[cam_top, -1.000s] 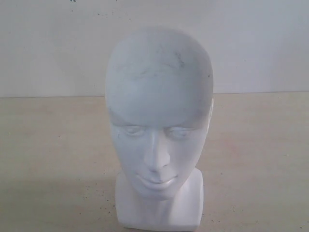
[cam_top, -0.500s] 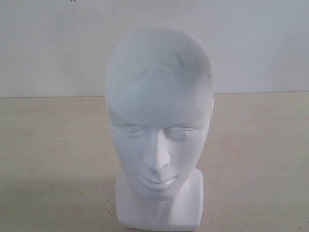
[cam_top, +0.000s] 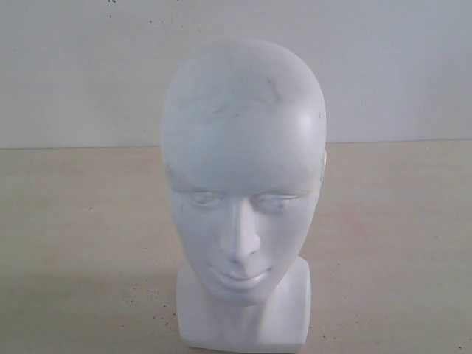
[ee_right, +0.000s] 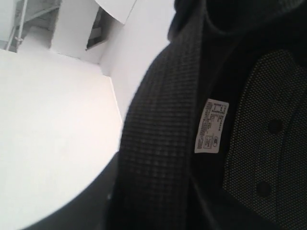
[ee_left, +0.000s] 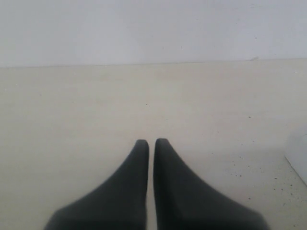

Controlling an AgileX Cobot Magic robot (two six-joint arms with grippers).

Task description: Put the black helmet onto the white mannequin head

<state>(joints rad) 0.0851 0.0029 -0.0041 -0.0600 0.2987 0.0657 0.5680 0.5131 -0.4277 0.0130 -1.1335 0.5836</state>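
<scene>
Matte black helmet [ee_right: 158, 143] shows its mesh lining and white label [ee_right: 211, 127] close against the right wrist camera. The right gripper is hidden, so its grip cannot be told. Smooth white mannequin head [cam_top: 243, 147] stands bare on the beige tabletop [cam_top: 74, 221], with open room either side and above. Left gripper [ee_left: 151, 143] is clenched and empty. The head's crown looks brighter than before.

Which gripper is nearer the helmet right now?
Right: the helmet fills its wrist view, right up against the camera. The left gripper is shut, low over the table, no helmet in sight.
</scene>
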